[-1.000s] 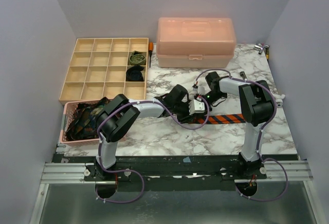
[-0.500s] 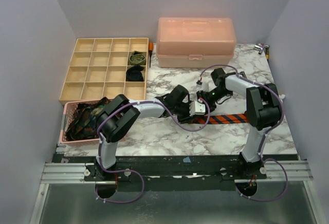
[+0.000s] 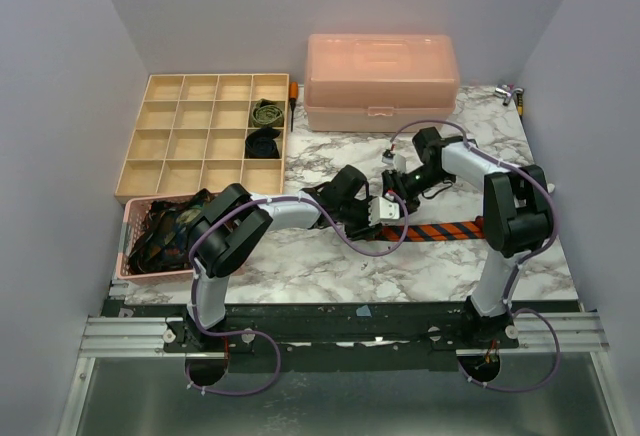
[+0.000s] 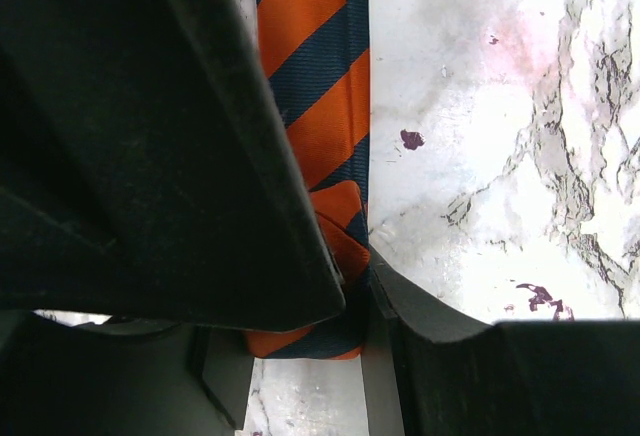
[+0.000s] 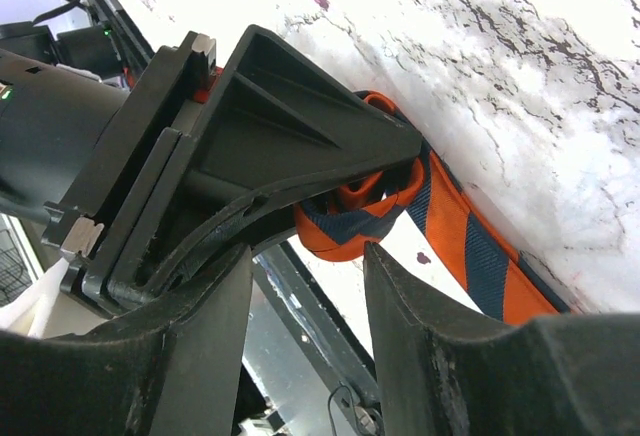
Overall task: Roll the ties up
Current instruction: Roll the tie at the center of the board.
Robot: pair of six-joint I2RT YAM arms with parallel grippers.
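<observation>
An orange-and-navy striped tie (image 3: 450, 229) lies flat across the marble table, running right from the middle. Its near end is folded into a small roll (image 4: 335, 246), and my left gripper (image 4: 355, 291) is part open around that roll; in the top view the left gripper (image 3: 380, 212) sits at the table's centre. My right gripper (image 5: 305, 286) is open, its fingers just short of the roll (image 5: 355, 216) and touching nothing. From above, the right gripper (image 3: 393, 189) hangs just behind the left one. Two rolled ties, olive (image 3: 266, 112) and black (image 3: 263, 142), sit in tray compartments.
A wooden compartment tray (image 3: 135, 168) stands at the back left. A pink basket (image 3: 128, 246) of dark loose ties is at the near left. A closed pink box (image 3: 380, 81) is at the back centre. Small tools (image 3: 512, 94) lie at the back right corner.
My right gripper has opened and drawn back a little from the tie's rolled end, its arm swinging right. The left gripper has kept its place.
</observation>
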